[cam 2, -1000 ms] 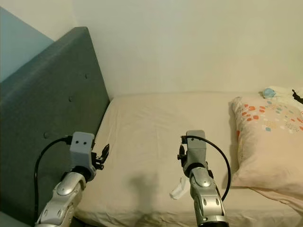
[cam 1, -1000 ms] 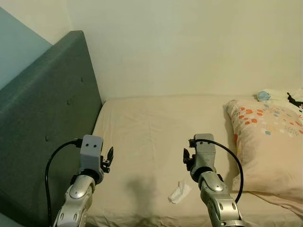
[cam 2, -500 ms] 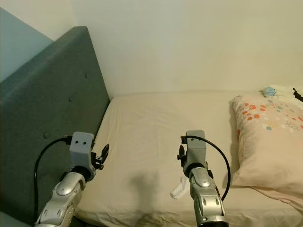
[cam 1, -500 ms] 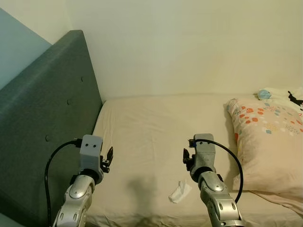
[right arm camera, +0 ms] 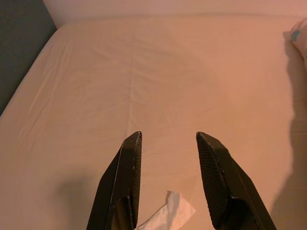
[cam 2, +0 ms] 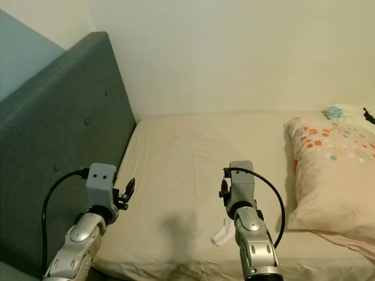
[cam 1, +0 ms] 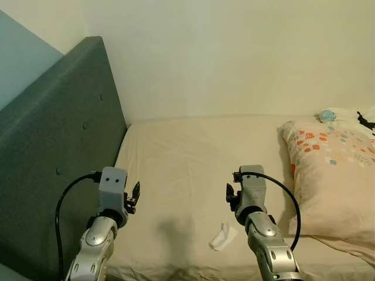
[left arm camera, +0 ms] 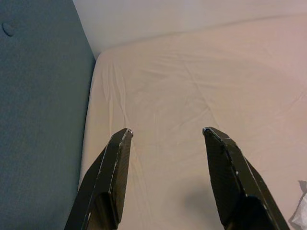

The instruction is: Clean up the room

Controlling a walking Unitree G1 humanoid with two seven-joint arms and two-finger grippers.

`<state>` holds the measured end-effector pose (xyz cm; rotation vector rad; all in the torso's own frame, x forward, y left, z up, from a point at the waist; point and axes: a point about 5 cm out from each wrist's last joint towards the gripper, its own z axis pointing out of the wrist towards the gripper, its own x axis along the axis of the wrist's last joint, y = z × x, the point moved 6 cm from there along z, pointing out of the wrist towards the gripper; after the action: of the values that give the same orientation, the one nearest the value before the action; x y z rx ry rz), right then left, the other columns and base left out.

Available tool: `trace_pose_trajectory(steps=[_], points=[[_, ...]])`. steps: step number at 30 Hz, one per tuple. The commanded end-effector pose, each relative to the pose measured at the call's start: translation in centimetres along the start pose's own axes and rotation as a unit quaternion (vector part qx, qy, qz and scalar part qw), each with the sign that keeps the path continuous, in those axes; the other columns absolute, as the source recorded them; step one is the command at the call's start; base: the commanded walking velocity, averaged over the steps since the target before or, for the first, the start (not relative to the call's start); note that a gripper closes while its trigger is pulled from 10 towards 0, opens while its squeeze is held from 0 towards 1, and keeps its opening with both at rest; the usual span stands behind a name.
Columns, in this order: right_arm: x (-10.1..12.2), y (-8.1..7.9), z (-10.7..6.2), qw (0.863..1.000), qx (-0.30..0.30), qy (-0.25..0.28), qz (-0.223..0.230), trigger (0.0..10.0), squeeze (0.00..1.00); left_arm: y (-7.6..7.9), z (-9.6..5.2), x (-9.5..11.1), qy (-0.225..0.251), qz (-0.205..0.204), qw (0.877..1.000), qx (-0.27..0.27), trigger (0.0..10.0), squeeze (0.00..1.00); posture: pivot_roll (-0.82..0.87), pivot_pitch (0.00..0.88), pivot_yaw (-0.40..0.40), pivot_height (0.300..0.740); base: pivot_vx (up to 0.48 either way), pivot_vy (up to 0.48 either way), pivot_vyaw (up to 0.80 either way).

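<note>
A crumpled white tissue (cam 1: pixel 222 236) lies on the beige bed sheet (cam 1: pixel 187 164) near the bed's front edge. My right gripper (right arm camera: pixel 168 135) hovers open high above the bed, with the tissue (right arm camera: pixel 169 217) well below it on the sheet. Over the bed's left side, close to the grey headboard (cam 1: pixel 58 146), my left gripper (left arm camera: pixel 165 130) is open and holds nothing. A pillow (cam 1: pixel 331 172) with orange and blue spots rests on the right of the bed.
A small blue object (cam 1: pixel 326 116) and a white item with a black part (cam 1: pixel 363 120) sit at the far right behind the pillow. A cream wall (cam 1: pixel 234 58) runs behind the bed. The headboard stands along the left side.
The camera has tilted very slightly; both arms and the tissue keep their places.
</note>
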<state>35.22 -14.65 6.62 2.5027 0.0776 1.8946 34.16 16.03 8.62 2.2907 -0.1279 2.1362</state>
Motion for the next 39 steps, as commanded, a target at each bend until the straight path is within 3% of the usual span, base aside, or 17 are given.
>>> trace_pose_trajectory(steps=[1,13,24,31,39], points=[[-0.43,-0.62,-0.02,1.000,0.010,-0.009,0.008,10.0,0.00,-0.50,-0.07,-0.49,-0.010,0.013,1.000,0.003,10.0,0.00,-0.10,0.079,0.039,0.712,0.000,0.000,0.00],[-0.48,-0.44,-0.02,1.000,0.006,-0.011,0.005,10.0,0.00,-0.46,0.00,-0.53,-0.012,0.015,1.000,0.000,10.0,0.00,-0.10,0.077,0.036,0.662,0.000,0.000,0.00],[-0.29,-0.35,0.08,1.000,0.005,-0.010,0.009,10.0,0.00,-0.34,-0.01,-1.03,-0.020,0.013,1.000,0.005,10.0,0.00,-0.11,0.075,0.027,0.662,0.000,0.000,0.00],[-0.41,-0.47,0.12,1.000,0.015,-0.016,0.003,10.0,0.00,-0.68,-0.21,-1.33,-0.023,0.011,1.000,0.015,10.0,0.00,-0.11,0.078,0.010,0.629,0.000,0.000,0.00],[-0.27,-0.57,0.20,1.000,0.017,-0.015,0.001,10.0,0.00,-0.74,-0.26,-1.43,-0.024,0.008,0.999,0.020,10.0,0.00,-0.11,0.076,0.001,0.629,0.000,0.000,0.00]])
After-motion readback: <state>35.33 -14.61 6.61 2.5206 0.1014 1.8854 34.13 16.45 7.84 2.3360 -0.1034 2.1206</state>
